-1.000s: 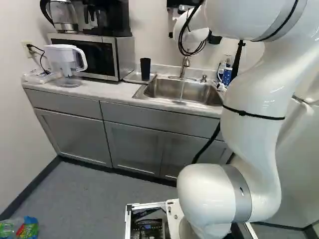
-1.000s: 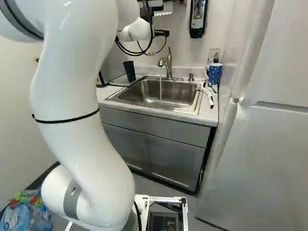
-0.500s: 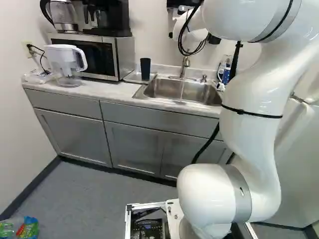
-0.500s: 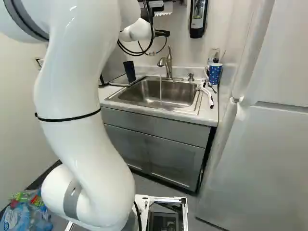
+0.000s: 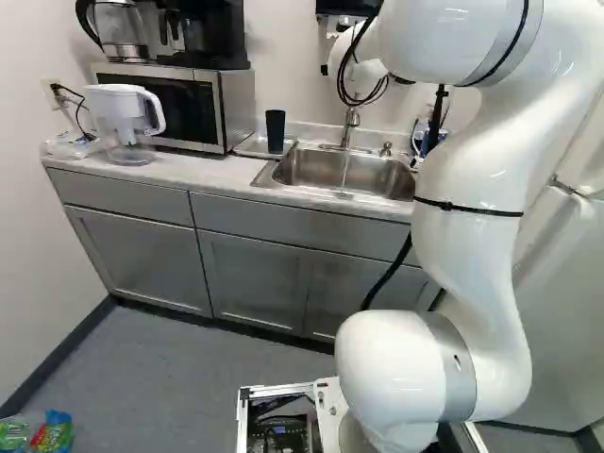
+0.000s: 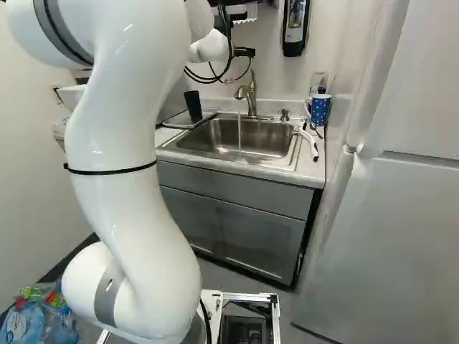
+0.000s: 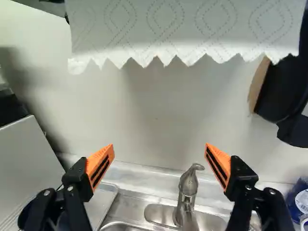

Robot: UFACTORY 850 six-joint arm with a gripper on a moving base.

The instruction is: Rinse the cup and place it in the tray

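Observation:
My gripper [image 6: 244, 51] is high above the sink at the top of the right base view, its fingertips hidden there. In the wrist view the gripper [image 7: 160, 156] stands wide open with nothing between its orange pads. A dark cup [image 6: 192, 105] stands upright on the tray [image 6: 172, 125] left of the sink [image 6: 247, 137]; the tray [image 7: 102, 204] also shows beyond one finger. A blue mug with white dots [image 6: 320, 110] stands on the counter right of the sink. A thin water stream [image 6: 239, 131] falls from the faucet [image 6: 252, 93].
A paper towel sheet [image 7: 183, 29] hangs on the wall ahead of the gripper, near a black dispenser [image 6: 295, 27]. A microwave [image 5: 170, 104] and a white pitcher [image 5: 121, 113] stand left of the tray. A white brush [image 6: 310, 143] lies right of the sink.
My arm's upper part has swung leftward in the left base view and rightward in the right one. Base, cup and mug have stayed put.

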